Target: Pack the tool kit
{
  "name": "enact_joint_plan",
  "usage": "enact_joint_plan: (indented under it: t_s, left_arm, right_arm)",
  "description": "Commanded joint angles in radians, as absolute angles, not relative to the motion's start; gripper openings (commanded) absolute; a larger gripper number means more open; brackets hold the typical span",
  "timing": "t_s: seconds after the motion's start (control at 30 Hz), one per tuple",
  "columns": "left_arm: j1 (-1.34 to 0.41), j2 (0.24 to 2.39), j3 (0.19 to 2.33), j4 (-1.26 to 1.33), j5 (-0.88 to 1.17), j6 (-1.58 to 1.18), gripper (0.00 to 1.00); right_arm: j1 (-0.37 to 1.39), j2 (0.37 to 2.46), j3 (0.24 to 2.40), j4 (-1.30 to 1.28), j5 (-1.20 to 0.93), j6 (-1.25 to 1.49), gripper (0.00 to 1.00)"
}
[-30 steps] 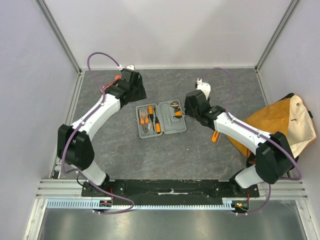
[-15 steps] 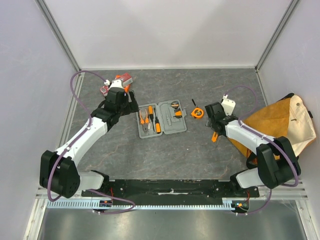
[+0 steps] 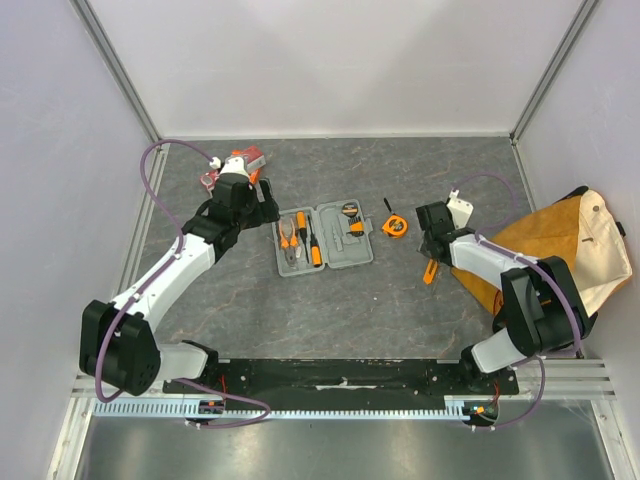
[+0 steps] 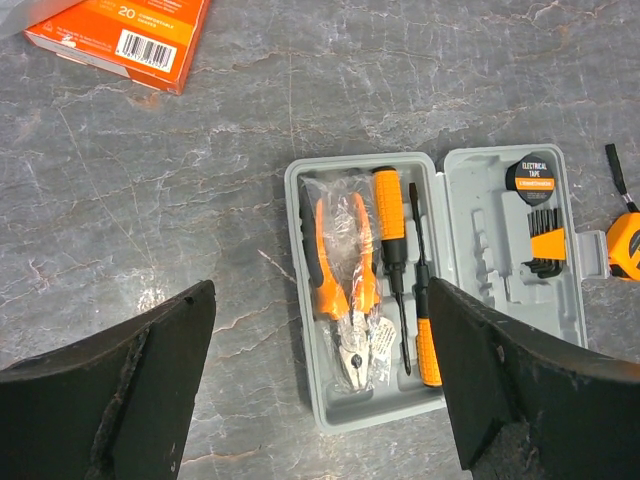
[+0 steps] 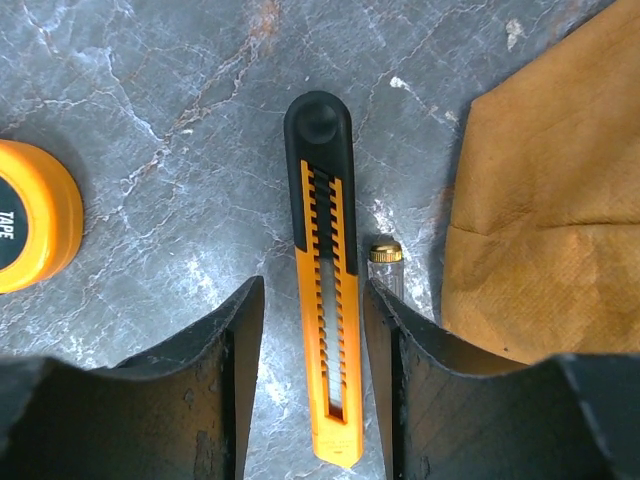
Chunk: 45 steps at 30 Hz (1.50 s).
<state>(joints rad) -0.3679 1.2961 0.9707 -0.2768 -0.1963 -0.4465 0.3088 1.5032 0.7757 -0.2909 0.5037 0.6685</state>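
Note:
The grey tool kit case [image 3: 323,237] lies open mid-table and also shows in the left wrist view [image 4: 470,300]. It holds orange pliers [image 4: 345,290], two screwdrivers [image 4: 390,215], a tape roll [image 4: 533,175] and hex keys [image 4: 545,245]. My left gripper [image 3: 243,195] is open and empty, above the case's left end [image 4: 320,295]. An orange-and-black utility knife [image 5: 328,290] lies on the table right of the case [image 3: 430,271]. My right gripper [image 5: 312,295] is open, with one finger on each side of the knife and neither touching it. An orange tape measure [image 3: 395,226] lies beside the case.
A tan canvas bag [image 3: 560,250] lies at the right, close to the knife [image 5: 550,200]. A small clear item with a brass cap [image 5: 385,262] lies between knife and bag. A red-orange packet [image 3: 247,160] sits at the far left behind my left gripper.
My right gripper has moved right from the case's right end to over the knife, uncovering the tape measure. My left gripper has drawn back left, uncovering the packet.

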Motion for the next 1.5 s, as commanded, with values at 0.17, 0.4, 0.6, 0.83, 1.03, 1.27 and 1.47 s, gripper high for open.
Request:
enact_joint_plan:
  t_s: [0.17,0.4,0.6,0.83,1.03,1.27,1.47]
  left_arm:
    - [-0.368,1.305,0.999,-0.241,-0.186,-0.419,0.92]
    - [-0.368,1.318,1.008,-0.242,-0.172,-0.43,0.92]
    - [-0.367,1.321,1.008,-0.248,-0.167,-0.439,0.92]
    - [-0.367,1.333,1.032,-0.276,-0.166,-0.454,0.92]
    - [-0.367,1.341,1.042,-0.29,-0.167,-0.456,0.92]
    - [-0.368,1.344,1.043,-0.293,-0.161,-0.451,0.92]
    - [-0.368,1.359,1.052,-0.298,-0.155,-0.449,0.91]
  right_arm:
    - [0.29,1.568,0.772,-0.226,0.474,0.663,0.48]
    - [0.29,1.597,0.759,-0.21,0.457,0.673,0.45]
    - [0.301,1.56,0.768,-0.207,0.466,0.644,0.24]
    - [0.437,1.424,0.85,-0.255,0.551,0.603,0.19]
    - [0.574,1.399,0.94,-0.178,0.435,0.523,0.19]
    - [0.679,1.557,1.067,-0.1,0.287,0.408,0.18]
    - [0.753,1.701,1.181,-0.109,0.281,0.385,0.18]
